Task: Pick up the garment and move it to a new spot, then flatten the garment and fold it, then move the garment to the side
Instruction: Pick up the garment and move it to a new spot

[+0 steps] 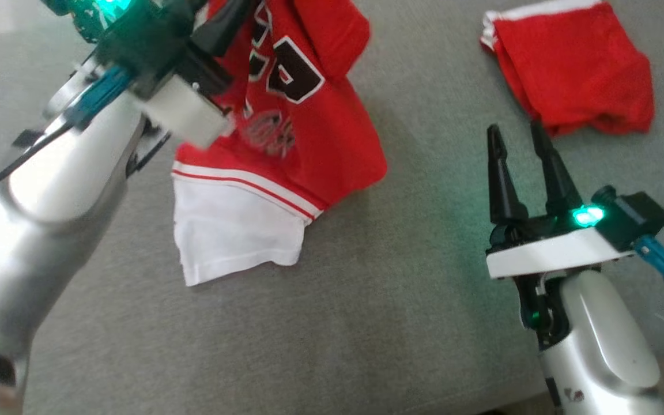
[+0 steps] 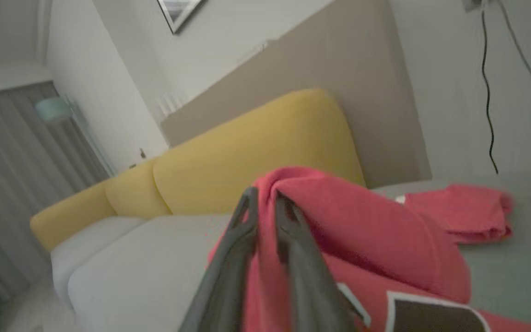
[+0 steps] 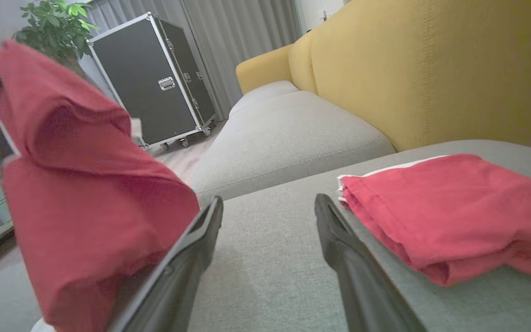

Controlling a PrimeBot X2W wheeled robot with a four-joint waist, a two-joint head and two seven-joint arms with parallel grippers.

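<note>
A grey sofa seat (image 1: 412, 300) is lying below a yellow backrest (image 3: 431, 69), a black case (image 3: 155, 78) and a plant (image 3: 53, 23) standing beyond. The left gripper (image 2: 265, 200) is pinching the red jersey (image 1: 320, 132), whose white end is resting on the seat. The right gripper (image 1: 519, 138) is hovering spread beside a folded red cloth (image 1: 574, 69)

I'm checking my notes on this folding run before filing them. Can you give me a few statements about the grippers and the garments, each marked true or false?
1. The left gripper has its jaws pinched on the red jersey. True.
2. The right gripper holds the folded red garment. False: its jaws are open and empty, short of that garment.
3. The red jersey lies fully flat on the grey cushion. False: its upper part hangs lifted from the left gripper.
4. A yellow backrest rises behind the cushion. True.
</note>
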